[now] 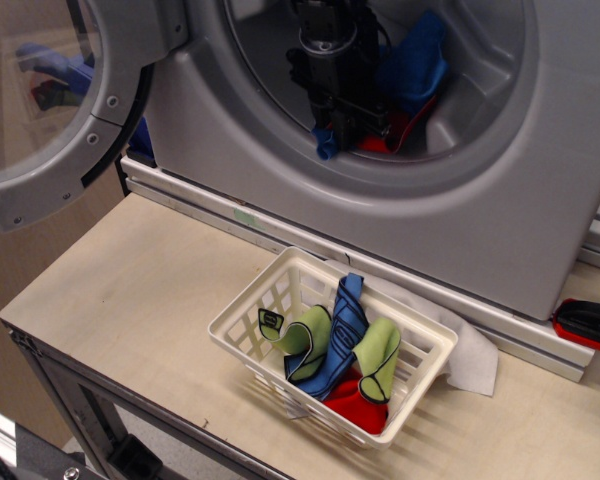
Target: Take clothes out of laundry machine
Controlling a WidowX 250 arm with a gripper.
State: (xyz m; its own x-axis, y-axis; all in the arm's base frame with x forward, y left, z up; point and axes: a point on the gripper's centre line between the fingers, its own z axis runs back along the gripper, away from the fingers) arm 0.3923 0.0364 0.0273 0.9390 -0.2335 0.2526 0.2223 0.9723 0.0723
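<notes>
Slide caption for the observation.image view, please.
Tool grips a blue cloth inside the laundry machine; basket waits below.

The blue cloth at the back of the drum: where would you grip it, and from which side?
Grip the blue cloth at its raised upper fold, reaching straight in through the laundry machine opening from the front. It lies bunched against the drum's rear right, so that fold stands up.

Black tool (348, 128) inside laundry machine (460, 190), among clothes (412, 75).
</notes>
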